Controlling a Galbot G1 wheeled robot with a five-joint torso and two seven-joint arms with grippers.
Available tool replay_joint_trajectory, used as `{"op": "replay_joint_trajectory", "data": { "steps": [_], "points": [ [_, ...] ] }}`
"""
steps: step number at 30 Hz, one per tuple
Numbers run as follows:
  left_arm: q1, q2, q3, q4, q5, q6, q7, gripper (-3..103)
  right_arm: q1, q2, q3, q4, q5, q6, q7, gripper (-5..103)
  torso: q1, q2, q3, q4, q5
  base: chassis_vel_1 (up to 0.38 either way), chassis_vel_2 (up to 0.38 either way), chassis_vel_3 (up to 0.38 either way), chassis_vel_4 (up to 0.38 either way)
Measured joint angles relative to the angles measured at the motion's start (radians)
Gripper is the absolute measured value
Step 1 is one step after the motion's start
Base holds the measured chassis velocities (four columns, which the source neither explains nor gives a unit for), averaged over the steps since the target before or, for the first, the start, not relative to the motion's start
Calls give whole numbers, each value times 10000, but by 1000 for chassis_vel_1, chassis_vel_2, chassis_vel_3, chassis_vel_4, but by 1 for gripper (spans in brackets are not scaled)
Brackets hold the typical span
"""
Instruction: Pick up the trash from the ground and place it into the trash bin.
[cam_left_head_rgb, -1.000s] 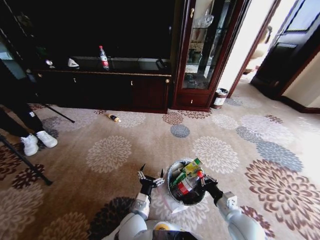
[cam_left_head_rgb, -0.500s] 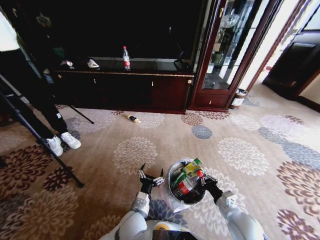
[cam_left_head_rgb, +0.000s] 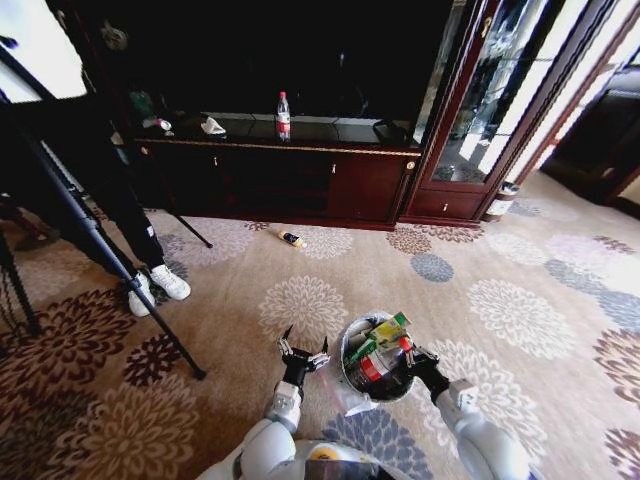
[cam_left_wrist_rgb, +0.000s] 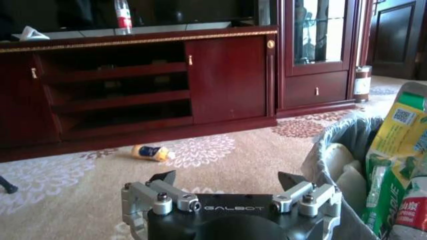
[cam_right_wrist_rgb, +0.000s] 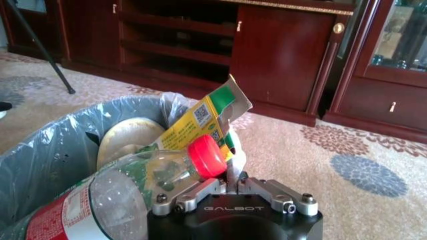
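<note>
Looks like a carry-and-fetch step: right pincer (cam_left_head_rgb: 410, 357) is clamped on the rim of the trash bin (cam_left_head_rgb: 350, 372), already stuffed with litter. Left pincer (cam_left_head_rgb: 303, 352) is spread wide and empty. A yellow bottle (cam_left_head_rgb: 291, 239) lies on the carpet near the cabinet (cam_left_head_rgb: 330, 185), so next up is getting closer.

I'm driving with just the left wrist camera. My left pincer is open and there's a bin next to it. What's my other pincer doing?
Observer: The right pincer is shut on the rim of the trash bin, on the side away from your left one.
Operator: What's lying on top in the bin?
Observer: A clear bottle with a red cap, tipped against the rim right by the right pincer.
Operator: Is anything way over on my left?
Observer: Yes, a black tripod leg slants down onto the carpet on the robot's left.
</note>
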Motion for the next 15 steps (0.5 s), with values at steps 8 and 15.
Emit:
{"op": "replay_joint_trajectory", "data": {
  "steps": [8,15],
  "points": [
    [-44,3,29,44,5,2,43,100,-45,23,61,-90,-175,234,-288,2,0,0,-1,0,-15,-25,-27,13,26],
    [-78,2,29,50,-12,17,54,100,21,-44,57,-110,-147,263,-290,2,0,0,-2,2,-7,0,0,0,0]
  ]
}}
